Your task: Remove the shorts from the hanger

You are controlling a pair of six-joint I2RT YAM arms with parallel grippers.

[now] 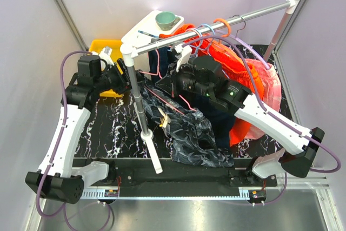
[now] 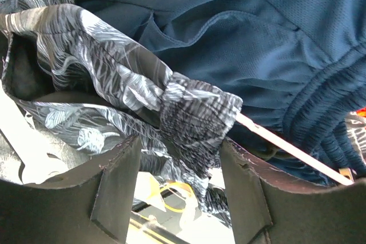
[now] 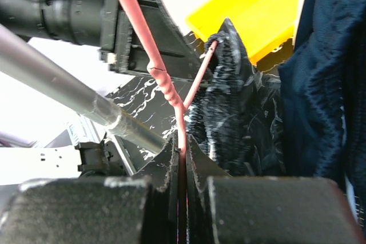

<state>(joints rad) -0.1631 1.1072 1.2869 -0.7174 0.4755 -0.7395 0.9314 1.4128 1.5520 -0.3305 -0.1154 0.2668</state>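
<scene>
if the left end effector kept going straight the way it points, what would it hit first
Probably the shorts: their bunched waistband sits between the open fingers of the left end effector, with the navy garment behind.

- No lettering, brand, number or sign can be read anywhere in these views.
- The shorts [image 1: 197,133] carry only a pale leaf print, no words.
- The tabletop [image 1: 102,128] shows white veining on black, nothing written.
- A small sticker low on the front rail [image 1: 112,191] is too tiny to read.
</scene>
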